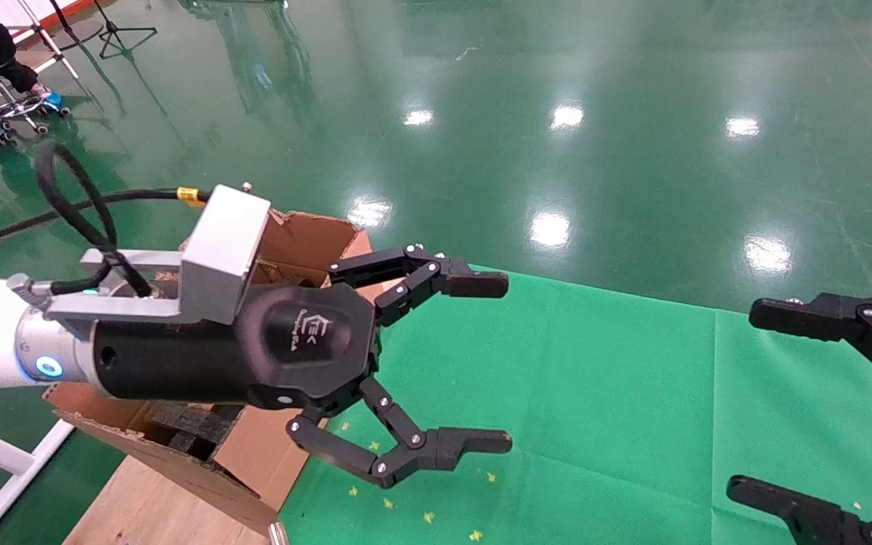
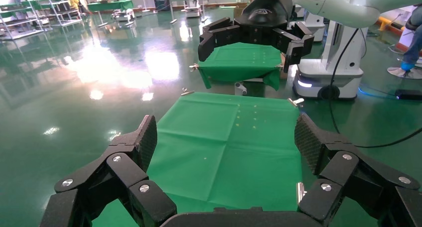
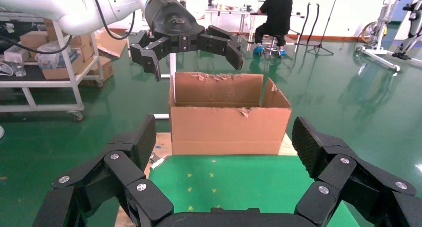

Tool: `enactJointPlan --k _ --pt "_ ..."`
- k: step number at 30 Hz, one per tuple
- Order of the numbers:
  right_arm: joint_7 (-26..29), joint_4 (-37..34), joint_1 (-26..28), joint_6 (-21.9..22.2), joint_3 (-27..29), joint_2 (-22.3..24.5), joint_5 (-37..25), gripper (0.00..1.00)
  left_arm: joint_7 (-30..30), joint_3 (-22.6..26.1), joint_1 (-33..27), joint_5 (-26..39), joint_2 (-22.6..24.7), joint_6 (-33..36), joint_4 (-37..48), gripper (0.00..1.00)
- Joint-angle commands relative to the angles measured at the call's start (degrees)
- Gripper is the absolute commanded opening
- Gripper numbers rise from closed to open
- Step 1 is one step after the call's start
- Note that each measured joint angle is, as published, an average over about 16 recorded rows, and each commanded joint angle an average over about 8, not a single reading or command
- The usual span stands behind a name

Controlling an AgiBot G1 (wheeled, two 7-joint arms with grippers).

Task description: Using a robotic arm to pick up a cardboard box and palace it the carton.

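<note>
The robotic arm, my left one, reaches in from the left with its silver module (image 1: 224, 246) over the carton (image 1: 307, 235). Its gripper (image 1: 498, 362) is open and empty, fingertips out over the green cloth (image 1: 595, 393) just beside the carton. In the right wrist view this left gripper (image 3: 194, 62) hangs above the carton (image 3: 229, 127), whose top edges are torn. My right gripper (image 1: 750, 401) stays at the right edge, open and empty, over the cloth. The cardboard box is in view in the head and right wrist frames.
Black foam blocks (image 1: 194, 428) lie inside the carton, which rests on a wooden board (image 1: 141, 507). A person (image 3: 277, 13) sits at a far table. A cart with boxes (image 3: 50, 48) stands off to one side. Glossy green floor surrounds the table.
</note>
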Motion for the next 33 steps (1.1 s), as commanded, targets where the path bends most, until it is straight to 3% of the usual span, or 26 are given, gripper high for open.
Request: enactJointPlan --k 1,33 --pt "0.0 0.0 0.0 0.0 0.0 0.0 0.0 1.0 0.0 0.0 0.0 0.01 0.0 0.0 0.0 1.0" --pt "0.0 0.0 0.0 0.0 0.0 0.0 0.0 1.0 0.0 0.0 0.0 0.01 0.0 0.0 0.01 1.0"
